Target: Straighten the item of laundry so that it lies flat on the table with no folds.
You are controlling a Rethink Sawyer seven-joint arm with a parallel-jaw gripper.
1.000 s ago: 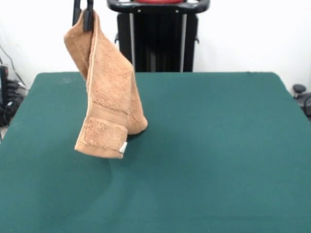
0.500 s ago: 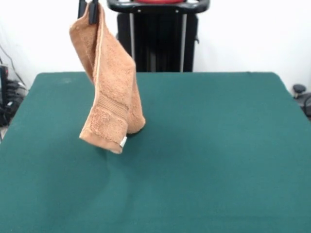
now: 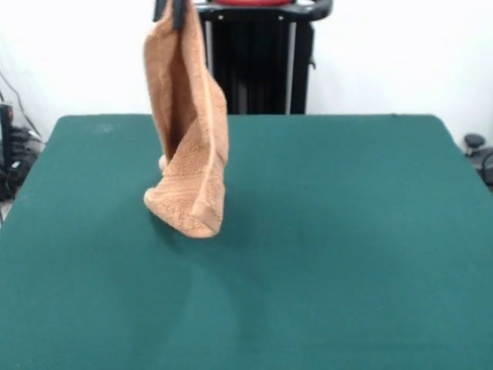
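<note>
The orange-tan terry towel (image 3: 189, 131) hangs from its top corner, folded lengthwise along itself, over the left half of the dark green table (image 3: 347, 231). Its lower end curls just above or on the felt; I cannot tell if it touches. My gripper (image 3: 171, 11) shows only as dark fingertips at the top edge, shut on the towel's upper corner. The rest of the arm is out of view.
The robot's black pedestal (image 3: 258, 58) stands behind the table's far edge. Cables and dark equipment (image 3: 11, 154) lie off the table's left side, and a dark object (image 3: 477, 150) sits off its right side.
The gripper has moved to the right with the towel. The hanging towel has swung and twisted, and its lower end now curls under instead of hanging flat.
</note>
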